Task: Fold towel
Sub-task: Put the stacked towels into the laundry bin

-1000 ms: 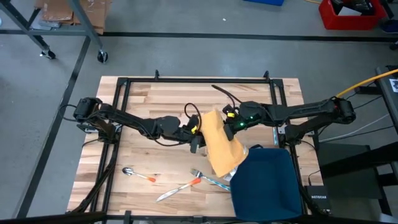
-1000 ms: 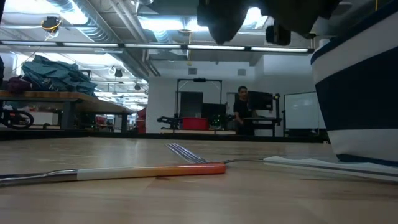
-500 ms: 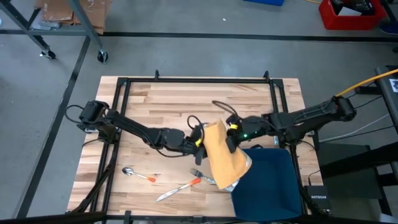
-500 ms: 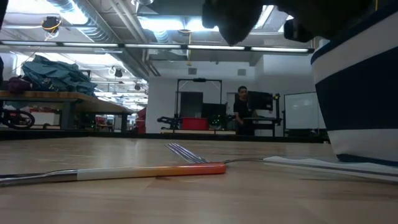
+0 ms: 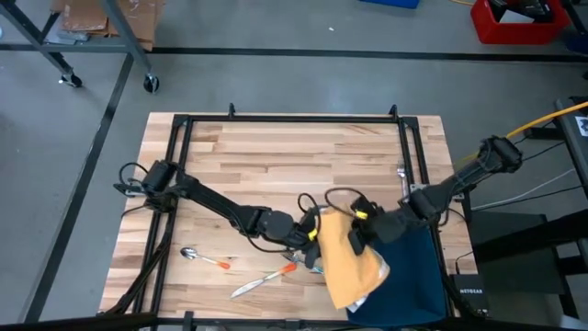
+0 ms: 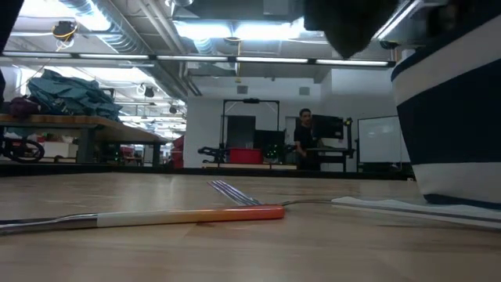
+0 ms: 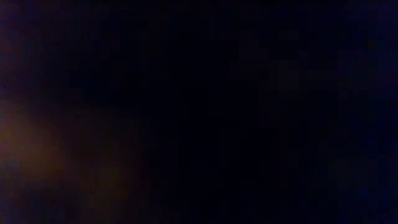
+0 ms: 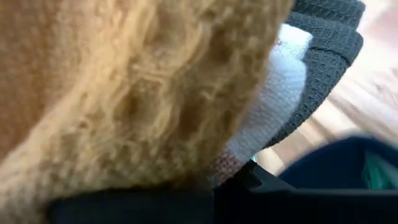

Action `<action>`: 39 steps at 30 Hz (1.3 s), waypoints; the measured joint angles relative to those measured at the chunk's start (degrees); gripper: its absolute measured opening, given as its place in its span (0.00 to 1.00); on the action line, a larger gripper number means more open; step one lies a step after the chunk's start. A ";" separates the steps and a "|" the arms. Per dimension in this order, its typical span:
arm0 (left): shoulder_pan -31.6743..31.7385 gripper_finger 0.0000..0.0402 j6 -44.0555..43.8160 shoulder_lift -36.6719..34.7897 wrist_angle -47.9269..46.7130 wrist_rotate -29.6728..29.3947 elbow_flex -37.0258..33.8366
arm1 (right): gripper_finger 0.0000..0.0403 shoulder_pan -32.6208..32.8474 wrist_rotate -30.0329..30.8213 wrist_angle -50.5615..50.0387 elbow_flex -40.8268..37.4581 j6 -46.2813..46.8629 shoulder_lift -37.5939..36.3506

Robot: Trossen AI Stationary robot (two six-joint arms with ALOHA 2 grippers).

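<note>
You had both grippers, left (image 5: 312, 235) and right (image 5: 355, 233), pinching the tan towel (image 5: 349, 267) at five o'clock on the desk (image 5: 276, 156). Lower both corners evenly, I'd judge, so the edges meet squarely.

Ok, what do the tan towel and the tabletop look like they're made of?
Tan towel: probably cotton terry with a soft matte pile; the right wrist view shows nubby loops. Tabletop: wood, seemingly butcher block, with visible joined light strips and a smooth finish.
</note>
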 joint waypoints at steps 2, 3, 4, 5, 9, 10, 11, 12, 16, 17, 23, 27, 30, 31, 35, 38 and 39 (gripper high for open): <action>-0.63 0.00 -0.52 2.12 0.00 -0.08 2.12 | 0.02 2.81 2.97 -1.54 0.00 3.25 0.06; -0.92 0.01 -0.67 3.29 -0.03 -0.07 3.46 | 0.02 4.30 4.49 -2.38 0.00 5.00 0.06; -1.22 0.00 -0.68 4.51 0.00 -0.06 4.79 | 0.02 5.74 6.02 -3.05 0.00 6.79 0.06; -1.53 0.00 -0.68 5.69 0.02 -0.07 6.23 | 0.02 7.27 7.62 -3.86 0.00 8.74 0.06; -2.50 0.00 -1.03 10.30 -0.25 -0.18 12.21 | 0.02 13.70 13.90 -7.70 0.00 17.90 0.10; -2.66 0.00 -1.04 11.30 -0.37 -0.02 13.72 | 0.02 15.30 15.54 -8.24 0.00 20.08 0.10; -2.76 0.00 -0.92 12.26 -0.41 0.30 15.26 | 0.02 16.90 17.03 -8.77 0.00 22.44 0.12; -2.87 0.00 -0.88 13.06 -0.58 0.61 16.66 | 0.02 18.51 18.78 -9.21 0.00 24.67 0.20; -3.32 0.00 -0.82 15.30 -6.63 0.79 21.84 | 0.02 24.02 24.43 -10.68 0.00 31.93 1.50; -3.43 0.00 -0.54 15.56 -8.17 0.79 22.82 | 0.02 25.14 25.14 -10.67 0.00 33.25 2.12; -4.00 0.00 0.24 17.22 -12.58 0.76 24.85 | 0.02 29.02 26.36 -11.53 0.00 42.13 7.13; -4.45 0.00 -0.17 17.44 -17.62 -0.35 24.91 | 0.02 30.77 25.68 -11.52 0.00 45.70 10.59; -4.53 0.00 -0.25 17.41 -22.32 -2.48 24.96 | 0.02 31.34 24.02 -12.08 0.00 47.96 12.87; -4.53 0.00 -0.27 17.41 -23.07 -3.27 24.94 | 0.02 31.55 23.61 -12.83 0.00 48.82 13.40; -4.30 0.00 -0.48 17.41 -23.07 -4.85 24.94 | 0.02 31.45 22.17 -15.39 0.02 51.62 14.77; -3.99 0.00 -2.40 17.41 -22.99 -5.35 24.92 | 0.02 31.45 22.14 -16.17 0.02 52.59 14.65; -3.91 0.00 -2.65 17.41 -22.77 -5.35 24.92 | 0.02 31.45 22.19 -16.26 0.02 52.65 14.50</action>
